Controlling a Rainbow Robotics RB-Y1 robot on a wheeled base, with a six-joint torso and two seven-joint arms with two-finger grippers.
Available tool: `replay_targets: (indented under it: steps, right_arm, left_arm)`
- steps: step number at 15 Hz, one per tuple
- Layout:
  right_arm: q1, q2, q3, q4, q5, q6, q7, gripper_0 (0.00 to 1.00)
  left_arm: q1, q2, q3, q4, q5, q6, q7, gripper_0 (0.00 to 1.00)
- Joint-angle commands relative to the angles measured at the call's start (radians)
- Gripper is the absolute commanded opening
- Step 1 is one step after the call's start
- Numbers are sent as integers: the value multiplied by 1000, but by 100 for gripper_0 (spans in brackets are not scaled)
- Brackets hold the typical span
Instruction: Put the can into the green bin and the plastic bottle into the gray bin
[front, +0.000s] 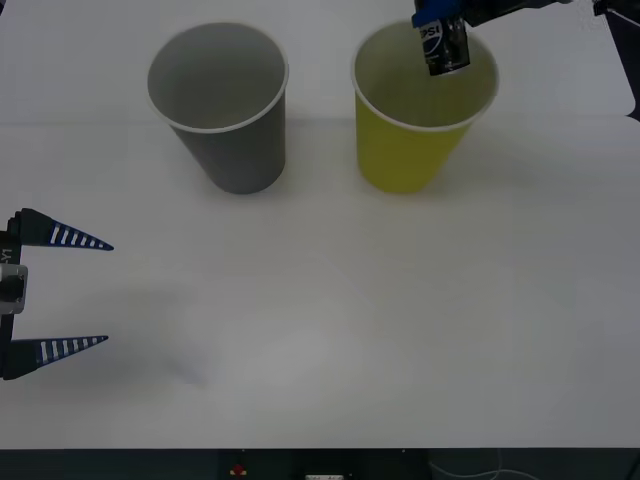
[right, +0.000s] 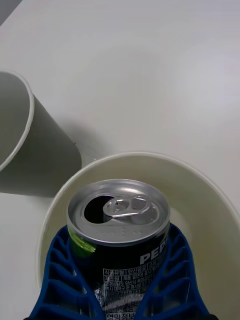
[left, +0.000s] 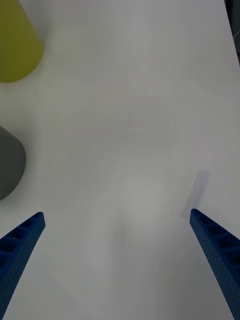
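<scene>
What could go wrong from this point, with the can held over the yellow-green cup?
1. The right gripper holds the can above the far side of the green bin, not its centre; a release might clip the rim.
2. The cup looks light, so a dropped can might tip it.
3. No plastic bottle lies on the table, so the gray bin step may stall while the open left gripper waits.

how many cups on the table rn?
2. The gray bin stands on the table toward the robot's left; the green bin stands beside it on the right, with the right pincer holding the can over its mouth.
</scene>
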Motion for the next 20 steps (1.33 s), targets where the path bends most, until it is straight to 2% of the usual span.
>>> replay_targets:
  steps: [1, 2, 3, 4, 5, 6, 7, 12, 15, 17, 20]
  right_arm:
    - [-3, 6, 2, 10, -1, 1, 17, 0]
    - [-3, 6, 2, 10, -1, 1, 20, 5]
    - [-3, 6, 2, 10, -1, 2, 32, 26]
    - [-3, 6, 2, 10, -2, 1, 52, 55]
    - [0, 4, 5, 10, -10, -1, 75, 77]
    - [0, 3, 5, 18, -28, 1, 79, 91]
    - [0, 4, 5, 27, -48, 1, 83, 100]
    - [0, 0, 5, 27, -54, -1, 98, 100]
    - [9, -49, 5, 14, -148, -28, 185, 100]
    - [58, -111, -2, -56, -225, -22, 214, 100]
    - [172, -173, -78, -174, -309, -22, 265, 100]
  left_arm:
    - [0, 0, 0, 0, 0, 0, 0, 100]
    - [0, 0, 0, 0, 0, 0, 0, 100]
    - [0, 0, 0, 0, 0, 0, 0, 100]
    - [0, 0, 0, 0, 0, 0, 0, 100]
    - [0, 0, 0, 0, 0, 0, 0, 100]
    - [0, 0, 0, 0, 0, 0, 0, 100]
    - [0, 0, 0, 0, 0, 0, 0, 100]
    - [0, 0, 0, 0, 0, 0, 0, 100]
    - [0, 0, 0, 0, 0, 0, 0, 100]
    - [0, 0, 0, 0, 0, 0, 0, 100]
    - [0, 0, 0, 0, 0, 0, 0, 100]
